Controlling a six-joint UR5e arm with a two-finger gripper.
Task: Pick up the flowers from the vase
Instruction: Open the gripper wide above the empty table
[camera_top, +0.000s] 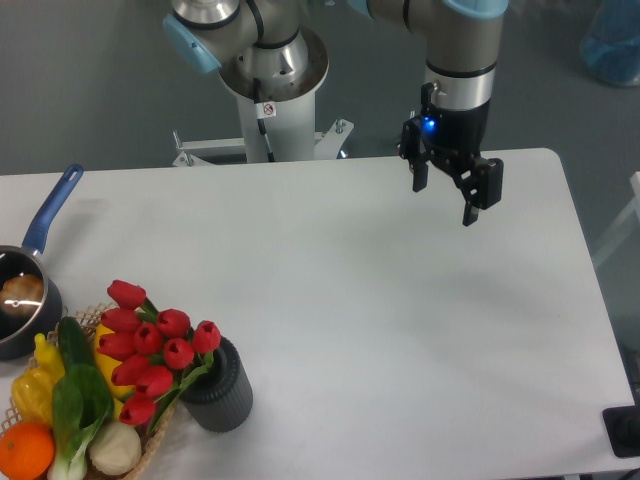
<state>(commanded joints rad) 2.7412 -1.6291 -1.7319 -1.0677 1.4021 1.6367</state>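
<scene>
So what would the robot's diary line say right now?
gripper: open, empty, far side | flowers: in vase, near-left | stage: not yet reached

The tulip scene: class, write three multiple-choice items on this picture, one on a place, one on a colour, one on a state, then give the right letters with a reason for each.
1. Where does the vase stand?
A. near the table's front left, beside the wicker basket
B. at the far right edge
C. under the gripper

2. What colour are the flowers?
A. yellow
B. red
C. white

3. How is the gripper?
A. shut on the flowers
B. shut on the saucepan's handle
C. open, holding nothing

Answers:
1 A, the vase touches the basket's side.
2 B, every tulip head is red.
3 C, its fingers stand apart over bare table.
</scene>
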